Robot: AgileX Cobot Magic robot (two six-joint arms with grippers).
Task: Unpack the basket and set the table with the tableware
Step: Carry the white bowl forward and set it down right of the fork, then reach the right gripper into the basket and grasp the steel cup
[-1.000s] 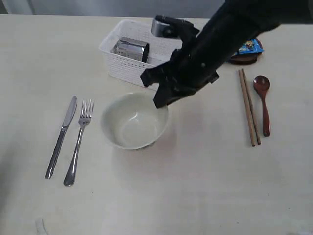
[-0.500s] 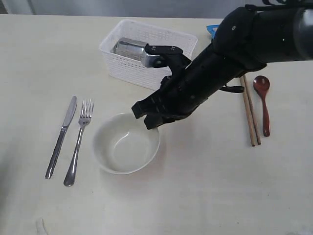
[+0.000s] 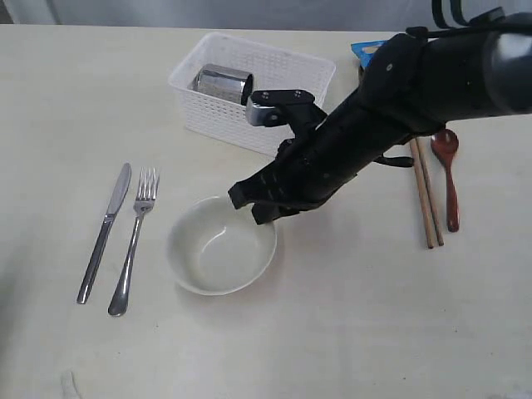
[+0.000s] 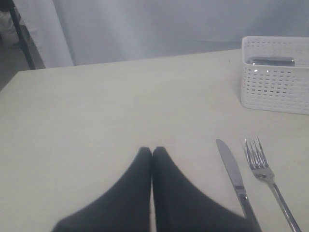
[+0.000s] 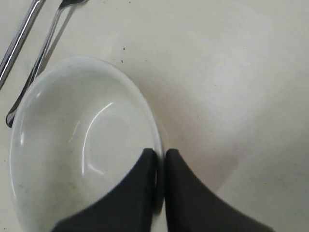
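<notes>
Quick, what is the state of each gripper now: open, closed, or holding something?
Left gripper: closed, holding nothing.
Right gripper: closed on the rim of the bowl, one finger inside, one outside.

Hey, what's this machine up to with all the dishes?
The robot is laying a table from a white basket. Its right gripper pinches the rim of the pale bowl, which looks set down on the table between the knife and fork and the chopsticks and spoon. The left gripper is shut, holding nothing. A steel cup lies in the basket, not yet unpacked.
</notes>
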